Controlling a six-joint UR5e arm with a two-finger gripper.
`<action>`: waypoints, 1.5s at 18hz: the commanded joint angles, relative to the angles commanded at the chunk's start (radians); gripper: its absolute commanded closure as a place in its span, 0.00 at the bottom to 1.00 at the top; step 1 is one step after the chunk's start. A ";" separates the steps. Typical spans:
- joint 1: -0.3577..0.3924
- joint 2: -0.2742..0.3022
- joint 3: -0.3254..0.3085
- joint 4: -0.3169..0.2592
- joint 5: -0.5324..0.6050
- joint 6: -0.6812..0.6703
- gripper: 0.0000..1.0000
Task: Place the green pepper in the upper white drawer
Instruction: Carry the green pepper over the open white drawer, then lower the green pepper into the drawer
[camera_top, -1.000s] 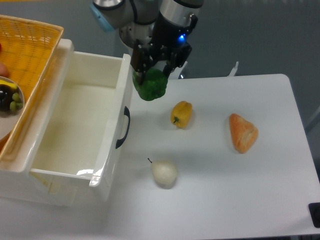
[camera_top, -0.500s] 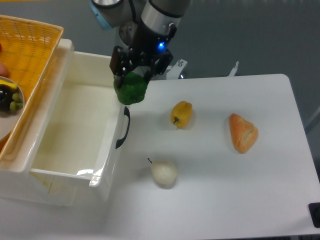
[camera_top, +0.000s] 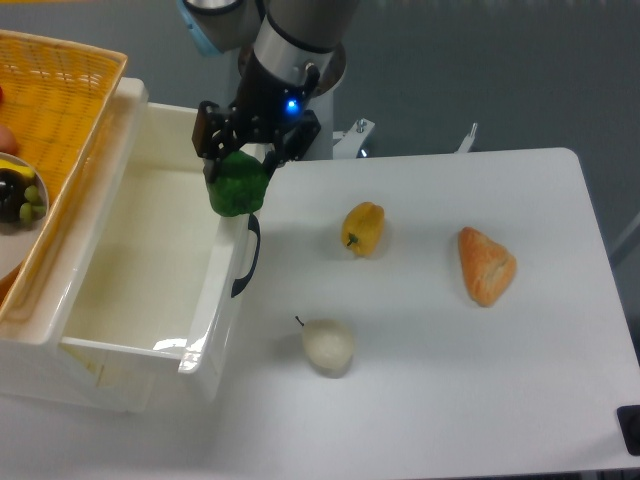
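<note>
The robot's hand (camera_top: 240, 165) is closed around the green pepper (camera_top: 237, 187), holding it in the air directly above the front wall of the upper white drawer (camera_top: 150, 260), just over the black handle (camera_top: 246, 257). Right of the drawer, a yellow pepper (camera_top: 363, 228) lies on the counter (camera_top: 480, 400).

- The black two-finger gripper (camera_top: 238, 172) clamps the lumpy dark-green pepper (camera_top: 236, 187) above the front wall of the deep glossy white plastic drawer (camera_top: 120, 330).
- On the white table (camera_top: 470, 380) lie a small yellow pepper (camera_top: 363, 228), a pale whitish pear (camera_top: 328, 345) and an orange-brown bread wedge (camera_top: 485, 264).
- An orange woven basket (camera_top: 55, 95) sits over the drawer's left edge.
</note>
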 joint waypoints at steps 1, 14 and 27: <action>-0.006 -0.002 -0.002 0.011 0.002 0.000 0.57; -0.025 -0.023 -0.003 0.023 0.005 0.000 0.55; -0.055 -0.041 -0.003 0.040 0.005 0.005 0.53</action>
